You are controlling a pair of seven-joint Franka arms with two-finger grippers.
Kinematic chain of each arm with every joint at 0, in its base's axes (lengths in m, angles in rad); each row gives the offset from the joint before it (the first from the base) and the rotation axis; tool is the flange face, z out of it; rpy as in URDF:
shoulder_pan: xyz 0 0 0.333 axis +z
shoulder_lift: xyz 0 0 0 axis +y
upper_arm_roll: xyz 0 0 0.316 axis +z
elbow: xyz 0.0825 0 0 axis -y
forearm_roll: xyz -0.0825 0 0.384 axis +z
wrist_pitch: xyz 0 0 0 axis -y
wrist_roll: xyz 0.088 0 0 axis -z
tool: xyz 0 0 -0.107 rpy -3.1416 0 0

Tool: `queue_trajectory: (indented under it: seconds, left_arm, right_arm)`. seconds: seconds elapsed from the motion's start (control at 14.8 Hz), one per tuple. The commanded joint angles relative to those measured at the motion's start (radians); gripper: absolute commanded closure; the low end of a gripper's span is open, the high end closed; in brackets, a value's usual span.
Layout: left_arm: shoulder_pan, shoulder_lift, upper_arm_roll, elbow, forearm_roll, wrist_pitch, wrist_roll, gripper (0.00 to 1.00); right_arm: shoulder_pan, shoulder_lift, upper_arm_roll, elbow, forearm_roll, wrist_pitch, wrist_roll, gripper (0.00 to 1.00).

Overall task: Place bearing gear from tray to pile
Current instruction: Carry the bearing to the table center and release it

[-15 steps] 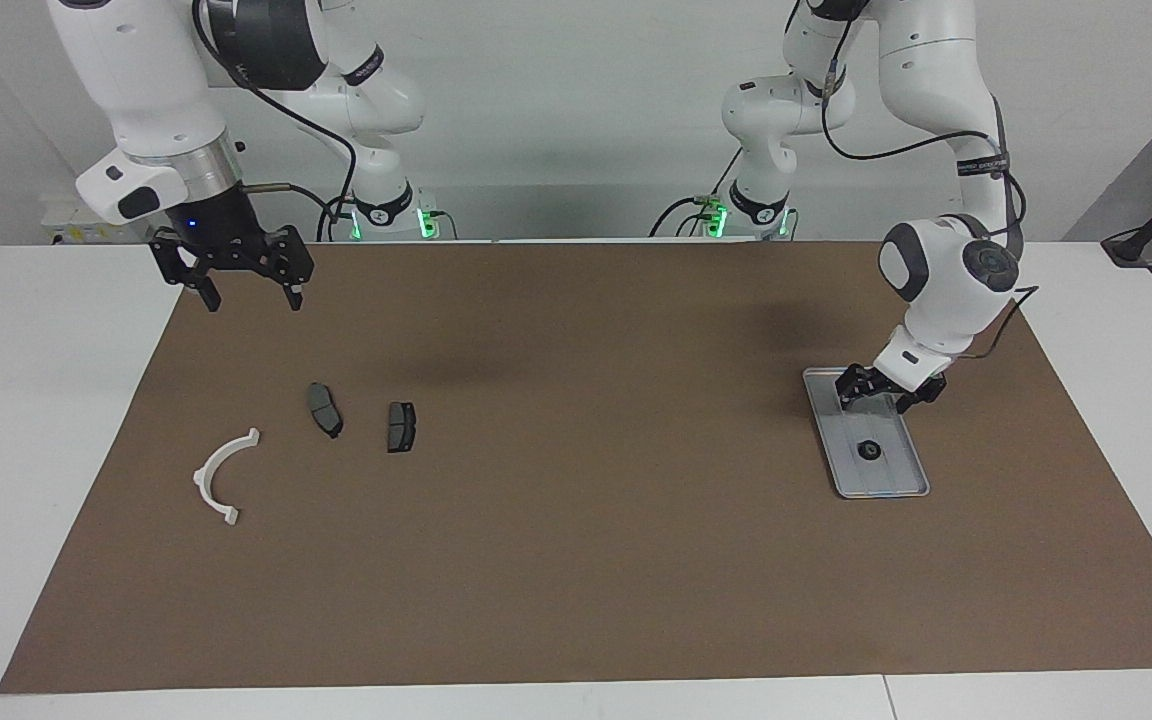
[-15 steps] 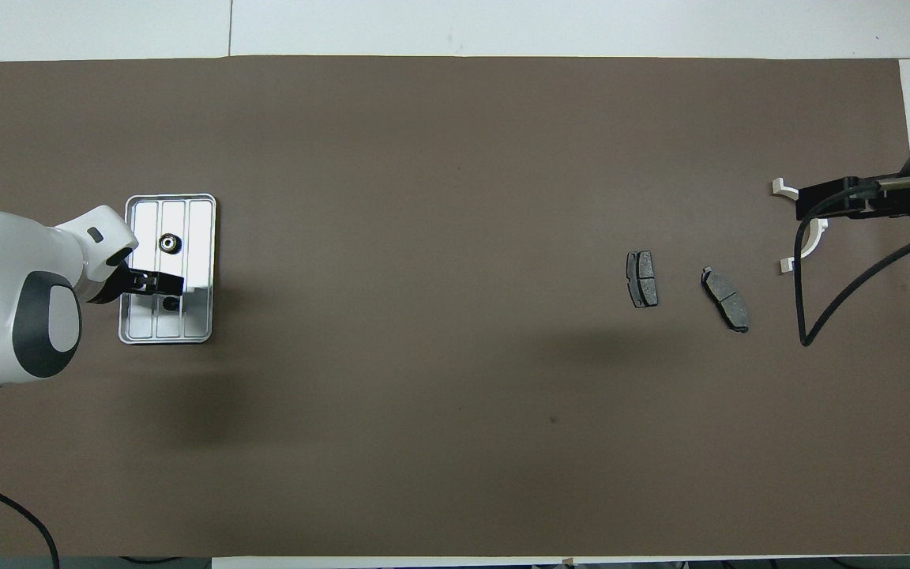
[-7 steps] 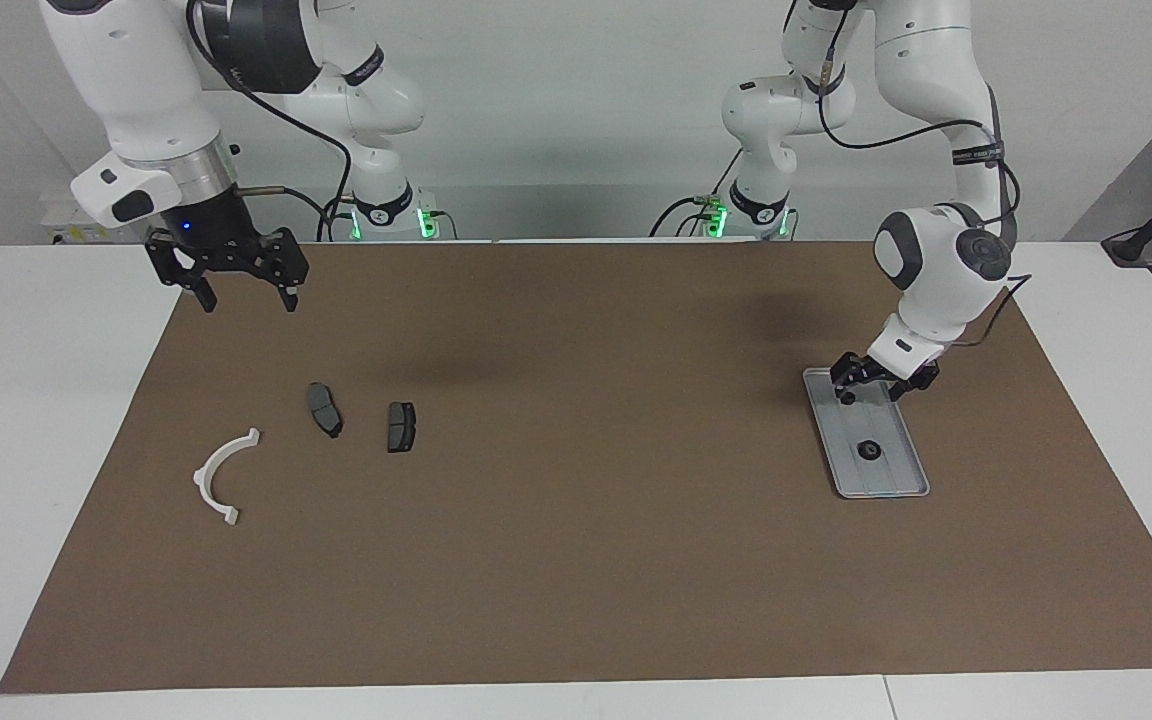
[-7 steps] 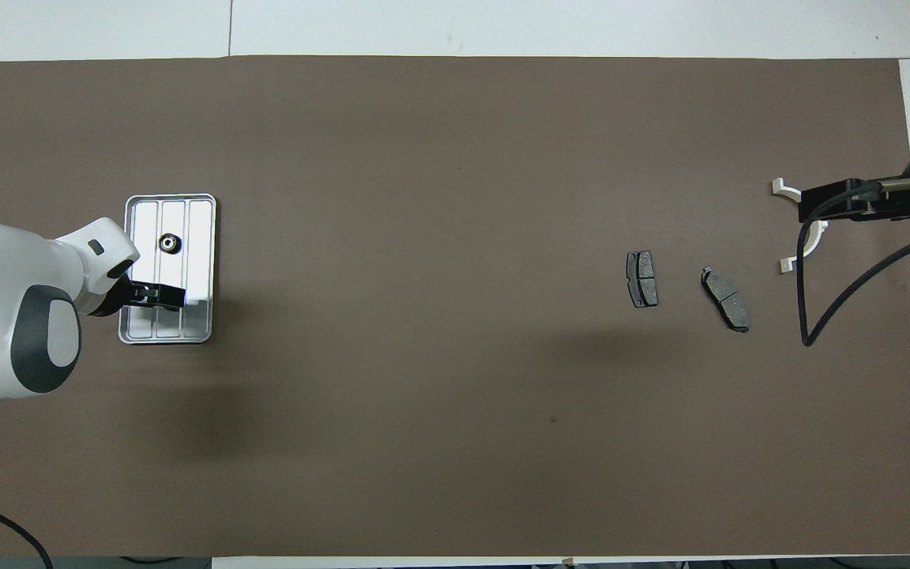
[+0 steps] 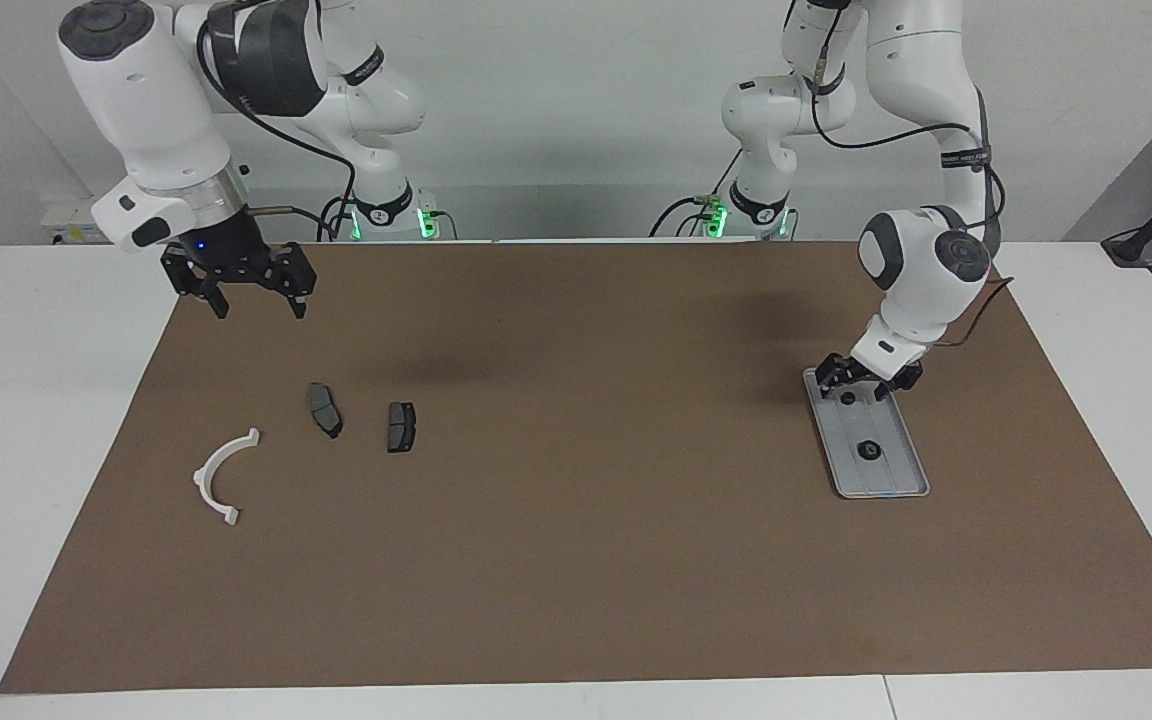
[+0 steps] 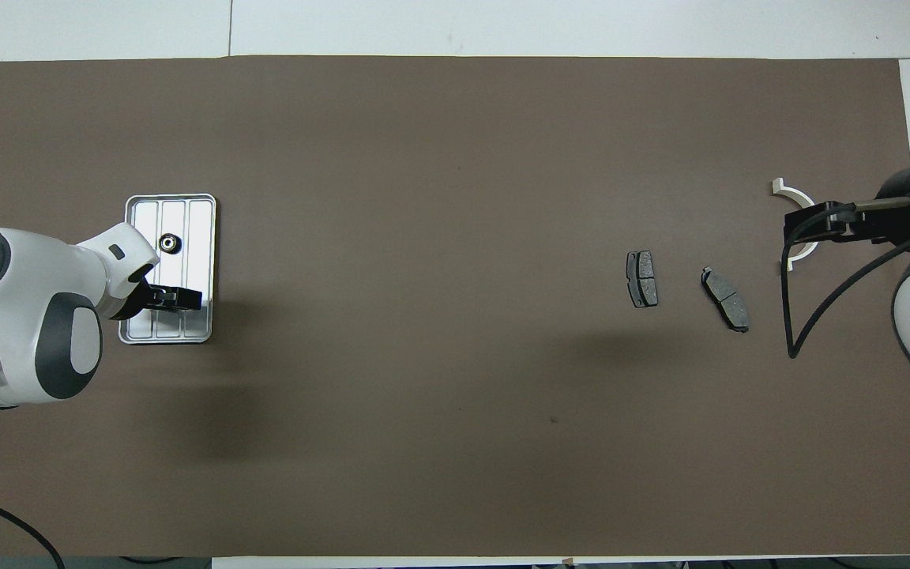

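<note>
Facing view: left tool [image 5: 863, 387] open, empty, over tray [image 5: 904, 482] (gear [image 5: 869, 449] inside); right tool [image 5: 254, 300] open, waiting.

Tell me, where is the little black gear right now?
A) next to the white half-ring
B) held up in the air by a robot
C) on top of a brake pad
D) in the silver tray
D: the gear lies on the ribbed floor of the tray, at the left arm's end of the table, with nothing holding it.
</note>
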State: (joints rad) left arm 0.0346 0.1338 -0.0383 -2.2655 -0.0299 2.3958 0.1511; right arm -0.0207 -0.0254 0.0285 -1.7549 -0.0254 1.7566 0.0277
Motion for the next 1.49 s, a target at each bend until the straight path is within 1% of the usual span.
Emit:
queue_trajectory:
  seconds: [0.0, 0.34, 0.68, 0.74, 0.81, 0.88, 0.95, 1.08, 1.22, 1.42]
  left_arm:
    - [-0.013, -0.033, 0.011, -0.046, -0.004, 0.037, -0.013, 0.02]
    - [-0.004, -0.033, 0.012, -0.046, -0.004, 0.043, -0.004, 0.06]
    - [-0.004, -0.033, 0.012, -0.046, -0.004, 0.037, -0.007, 0.14]
    - [-0.004, -0.033, 0.012, -0.046, -0.004, 0.036, -0.010, 0.21]
    - [-0.005, -0.033, 0.012, -0.046, -0.004, 0.036, -0.016, 0.42]
    - [-0.005, -0.033, 0.012, -0.046, -0.004, 0.037, -0.016, 0.58]
    - [-0.005, -0.031, 0.012, -0.045, -0.004, 0.039, -0.016, 0.70]
    - [-0.010, -0.030, 0.012, -0.037, -0.004, 0.039, -0.016, 0.99]
    - [-0.013, -0.025, 0.012, -0.029, -0.004, 0.043, -0.016, 1.00]
    - [-0.013, -0.019, 0.012, 0.023, -0.004, 0.028, -0.016, 1.00]
  right_arm:
    - [-0.022, -0.031, 0.004, -0.081, 0.024, 0.066, -0.032, 0.00]
    - [-0.028, -0.021, 0.004, -0.115, 0.024, 0.086, -0.037, 0.00]
    - [-0.025, -0.014, 0.005, -0.162, 0.024, 0.196, -0.037, 0.00]
    - [-0.024, -0.013, 0.005, -0.170, 0.024, 0.211, -0.037, 0.00]
    - [-0.024, -0.008, 0.005, -0.182, 0.024, 0.221, -0.037, 0.00]
    - [-0.024, -0.008, 0.005, -0.195, 0.024, 0.227, -0.037, 0.00]
    - [-0.024, -0.010, 0.005, -0.204, 0.024, 0.225, -0.041, 0.00]
    - [-0.013, -0.010, 0.005, -0.202, 0.024, 0.219, -0.048, 0.00]
    - [0.007, -0.010, 0.005, -0.204, 0.024, 0.228, -0.039, 0.00]
    - [0.004, 0.005, 0.005, -0.204, 0.024, 0.230, -0.035, 0.00]
